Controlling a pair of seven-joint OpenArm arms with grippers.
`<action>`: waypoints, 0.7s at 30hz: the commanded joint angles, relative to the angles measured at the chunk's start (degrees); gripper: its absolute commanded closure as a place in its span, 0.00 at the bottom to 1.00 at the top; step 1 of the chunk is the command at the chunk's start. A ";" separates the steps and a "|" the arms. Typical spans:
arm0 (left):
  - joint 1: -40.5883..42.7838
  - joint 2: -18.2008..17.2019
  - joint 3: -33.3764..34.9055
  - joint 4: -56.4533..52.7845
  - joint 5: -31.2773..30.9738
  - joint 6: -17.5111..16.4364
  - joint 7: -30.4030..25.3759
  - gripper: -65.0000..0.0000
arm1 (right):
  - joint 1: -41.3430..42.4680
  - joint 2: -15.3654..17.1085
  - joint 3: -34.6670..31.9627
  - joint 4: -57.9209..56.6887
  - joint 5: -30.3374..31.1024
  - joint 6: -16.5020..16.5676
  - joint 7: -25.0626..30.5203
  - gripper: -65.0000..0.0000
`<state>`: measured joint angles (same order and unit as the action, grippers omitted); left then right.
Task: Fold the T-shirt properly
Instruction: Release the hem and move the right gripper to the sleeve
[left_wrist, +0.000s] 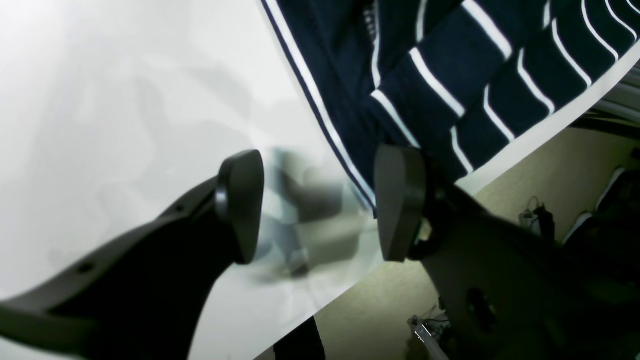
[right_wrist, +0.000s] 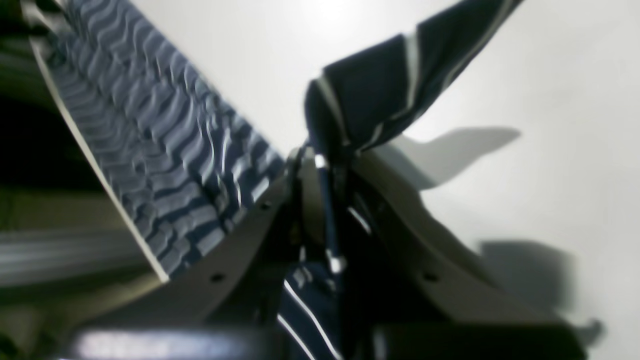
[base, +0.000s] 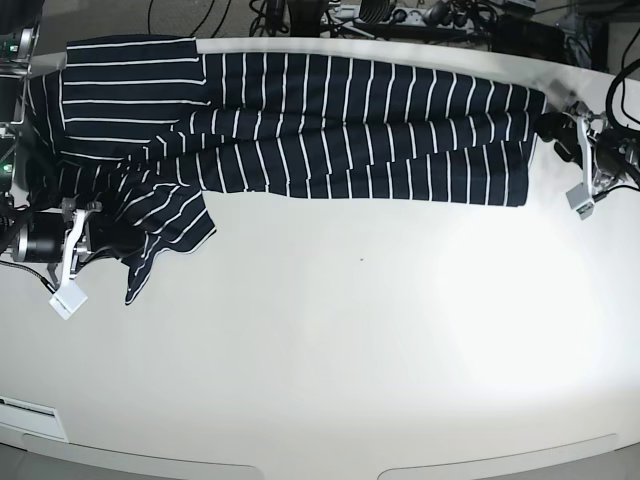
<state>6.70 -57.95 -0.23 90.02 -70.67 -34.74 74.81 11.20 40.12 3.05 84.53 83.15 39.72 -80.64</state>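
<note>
1. Navy, white-pinstriped cloth T-shirt (base: 300, 130), one only, lies in a long band across the white surface (base: 360, 350) from 9 to 3 o'clock.
2. Two hands: the right hand (right_wrist: 325, 200) is clamped on a bunched fold at 9 o'clock.
3. Left hand (left_wrist: 320, 205), at 3 o'clock, stands wide apart, holding nothing, beside the shirt's edge.
4. Cables (base: 300, 15) crowd 12 o'clock.
</note>
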 joint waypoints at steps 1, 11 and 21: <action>-0.55 -1.53 -0.66 0.63 -0.90 0.04 -0.31 0.43 | -0.07 1.51 0.42 2.27 1.85 0.28 0.64 1.00; -0.70 -1.51 -0.66 0.63 -0.87 0.02 -1.53 0.43 | -14.03 6.75 0.50 17.88 1.85 0.28 0.64 1.00; -0.70 -1.53 -0.66 0.63 -0.70 0.02 -1.51 0.43 | -24.72 8.85 5.86 31.87 1.85 0.28 0.64 1.00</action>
<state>6.66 -57.95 -0.23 90.02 -70.67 -34.74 73.47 -14.02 47.77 8.14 115.74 84.05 39.92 -80.64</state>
